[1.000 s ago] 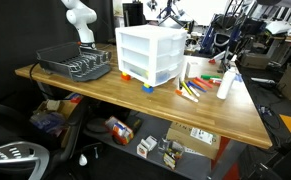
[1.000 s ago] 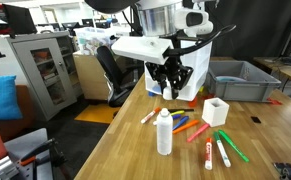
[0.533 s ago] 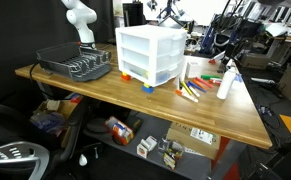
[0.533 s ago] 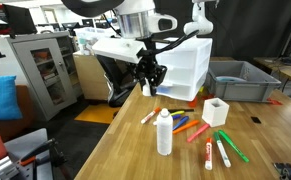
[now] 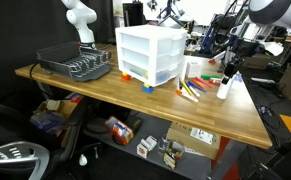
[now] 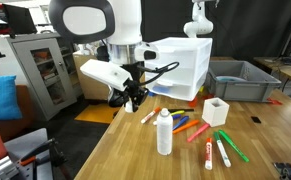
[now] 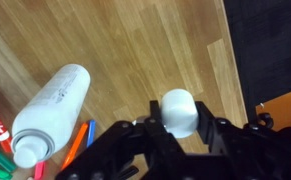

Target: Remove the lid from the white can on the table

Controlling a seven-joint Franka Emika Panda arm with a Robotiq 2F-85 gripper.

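My gripper is shut on the lid, a small round white cap held between the two black fingers. In the wrist view the white can stands to the left of the gripper, apart from it, its top open. In both exterior views the can stands upright on the wooden table. In an exterior view my gripper hangs near the table's edge, to the left of the can and about level with its top.
Coloured markers lie beside the can. A small white cube-shaped holder and a grey bin stand behind them. The white three-drawer unit and a black dish rack stand further along the table.
My gripper has moved from above the can sideways and down towards the table's edge, taking the lid with it. The can has stayed in place.
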